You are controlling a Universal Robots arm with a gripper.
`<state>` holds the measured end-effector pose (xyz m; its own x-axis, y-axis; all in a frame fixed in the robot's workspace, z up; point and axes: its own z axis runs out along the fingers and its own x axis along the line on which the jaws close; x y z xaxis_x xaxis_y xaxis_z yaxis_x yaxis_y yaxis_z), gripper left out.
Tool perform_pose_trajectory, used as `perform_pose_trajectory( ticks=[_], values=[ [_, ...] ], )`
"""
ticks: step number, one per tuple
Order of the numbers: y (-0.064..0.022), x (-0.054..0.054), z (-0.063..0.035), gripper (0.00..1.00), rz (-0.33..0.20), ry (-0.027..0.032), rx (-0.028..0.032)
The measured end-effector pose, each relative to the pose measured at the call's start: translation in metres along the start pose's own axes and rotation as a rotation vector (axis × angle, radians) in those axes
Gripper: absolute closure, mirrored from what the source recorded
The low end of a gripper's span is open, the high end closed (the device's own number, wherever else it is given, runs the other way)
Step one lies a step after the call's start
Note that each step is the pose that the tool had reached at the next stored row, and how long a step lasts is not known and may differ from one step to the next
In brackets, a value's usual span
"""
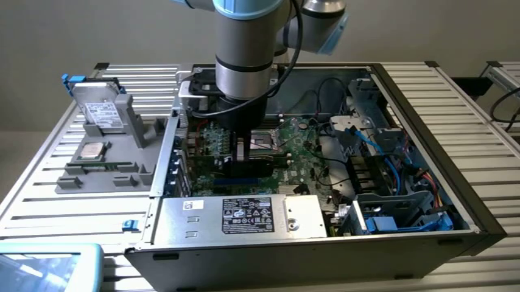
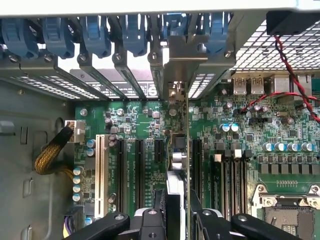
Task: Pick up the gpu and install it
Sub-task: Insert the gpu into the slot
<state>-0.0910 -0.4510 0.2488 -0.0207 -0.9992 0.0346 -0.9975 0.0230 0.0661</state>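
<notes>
I'm looking into the open computer case [image 1: 439, 152] on the bench [image 1: 463, 103]. Over the motherboard [image 2: 140, 120] the gpu [image 2: 185, 115] stands on edge, pinched between my part-closed fingers [image 2: 155, 222], one on each face.

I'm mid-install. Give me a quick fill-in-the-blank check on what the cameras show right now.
1. The gripper holds the ___ on edge over the motherboard.
2. The hard drive stands on the tray to the exterior view's ___ of the case.
3. The latches over the case's rear slots are ___.
Missing words: gpu; left; blue.
</notes>
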Motion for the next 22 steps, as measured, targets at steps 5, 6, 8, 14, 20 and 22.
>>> perform_pose_trajectory(
  ticks=[5, 6, 8, 14, 20, 22],
  values=[
    [0.0011, 0.0000, 0.0007, 0.71, 0.000, -0.0001, 0.0100],
    [0.0011, 0.0000, 0.0007, 0.71, 0.000, -0.0001, 0.0101],
    [0.0015, 0.0001, 0.0008, 0.71, 0.000, -0.0002, 0.0102],
    [0.0015, 0.0013, 0.0008, 0.71, 0.000, -0.0010, 0.0102],
    [0.0015, 0.0016, 0.0009, 0.71, -0.001, -0.0157, 0.0099],
    [0.0015, 0.0016, 0.0009, 0.71, 0.000, -0.0158, 0.0098]
  ],
)
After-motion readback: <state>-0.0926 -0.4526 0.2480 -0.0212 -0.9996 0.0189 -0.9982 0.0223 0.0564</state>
